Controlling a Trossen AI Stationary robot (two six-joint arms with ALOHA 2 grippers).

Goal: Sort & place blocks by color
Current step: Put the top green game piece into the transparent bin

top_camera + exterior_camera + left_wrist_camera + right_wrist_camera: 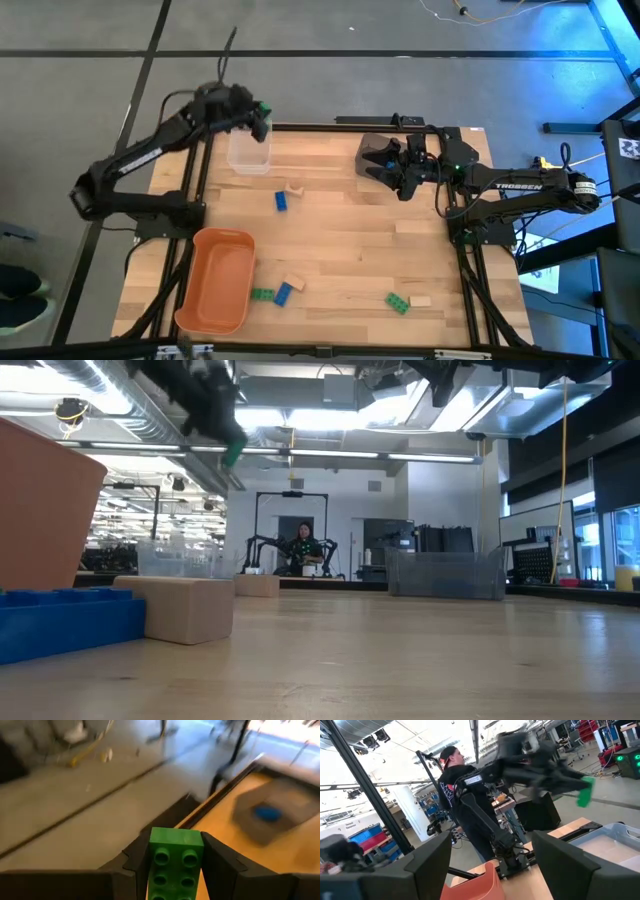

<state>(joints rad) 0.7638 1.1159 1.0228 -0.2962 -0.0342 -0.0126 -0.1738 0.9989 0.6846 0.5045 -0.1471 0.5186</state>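
Glossy plastic green brick (176, 862), pale wood table (340, 250), clear plastic bin (248, 152)

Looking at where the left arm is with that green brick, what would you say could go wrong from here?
1. The left gripper holds the green brick high above the clear bin, near its far rim; released from there, the brick may bounce out or land off the table.
2. The dark grey bin already holds a blue block, so colours could get mixed if the green is dropped into the wrong bin.
3. The right gripper waits open over the dark grey bin; both arms work the table's far edge.
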